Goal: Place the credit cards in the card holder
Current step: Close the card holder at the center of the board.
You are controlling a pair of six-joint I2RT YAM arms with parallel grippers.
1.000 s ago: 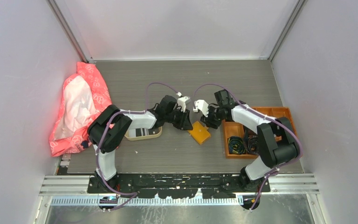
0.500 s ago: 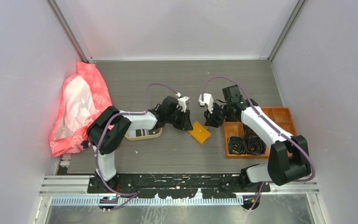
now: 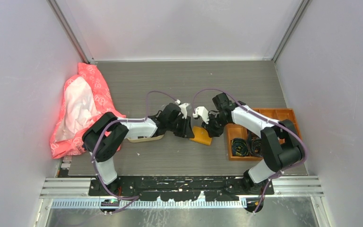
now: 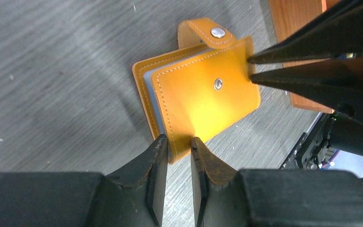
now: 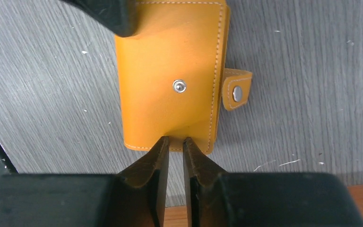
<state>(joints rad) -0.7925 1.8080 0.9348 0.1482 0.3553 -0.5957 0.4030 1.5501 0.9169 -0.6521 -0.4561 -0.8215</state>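
The mustard-orange folded leather card holder (image 3: 201, 136) is hemmed in from two sides. The left pincer (image 4: 178, 142) is closed on one corner and the right pincer (image 5: 175, 140) is slightly open at the opposite edge, so each arm bars the other's way across it. Just right of the holder, the orange wooden compartmented box (image 3: 264, 112) walls off that side. To the left, the left forearm lies over a beige rounded tray (image 3: 144, 138), and a crumpled pink bag (image 3: 82, 106) fills the far-left edge. The far half of the grey tabletop (image 3: 184, 80) lies open.
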